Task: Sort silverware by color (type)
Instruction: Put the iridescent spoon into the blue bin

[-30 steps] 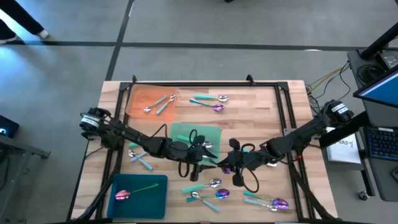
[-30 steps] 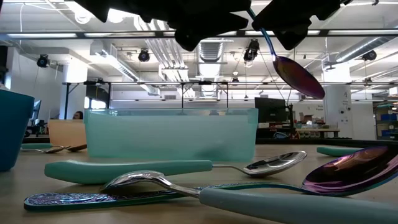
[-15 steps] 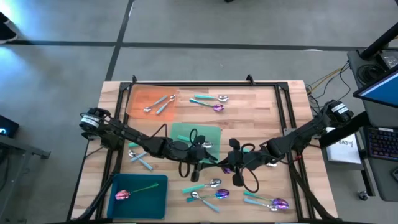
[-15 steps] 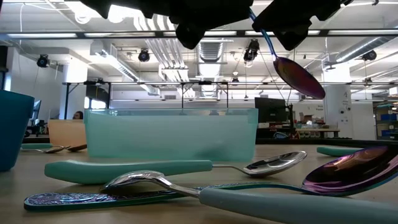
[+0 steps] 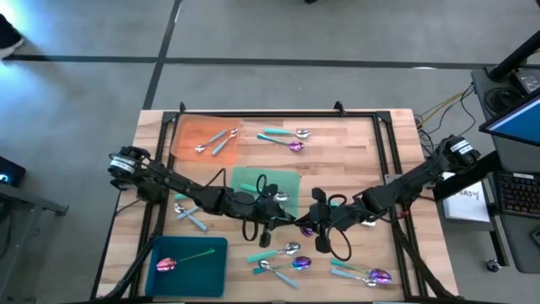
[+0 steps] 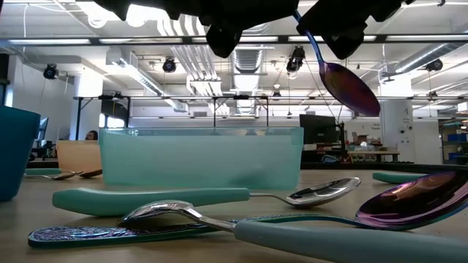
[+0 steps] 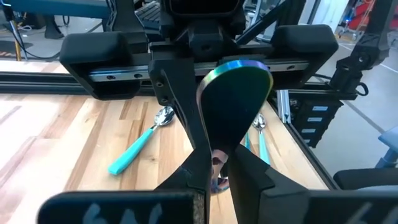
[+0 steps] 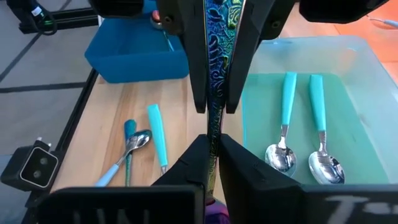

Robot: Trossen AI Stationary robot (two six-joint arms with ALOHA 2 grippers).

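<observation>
Hanging in the air over the middle of the table (image 5: 363,135), the purple spoon (image 6: 351,89) is pinched by both the left gripper (image 7: 214,177) and the right gripper (image 8: 212,149). It looks light, hard and slippery; its thin handle seems best to hold.

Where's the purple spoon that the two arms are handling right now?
The purple spoon hangs mid-air above the table's centre, gripped by both the left gripper and right gripper, beside the green tray.

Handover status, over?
Left gripper shut on purple spoon. Right gripper shut on its handle. Spoon held mid-air, nothing else touching it.
</observation>
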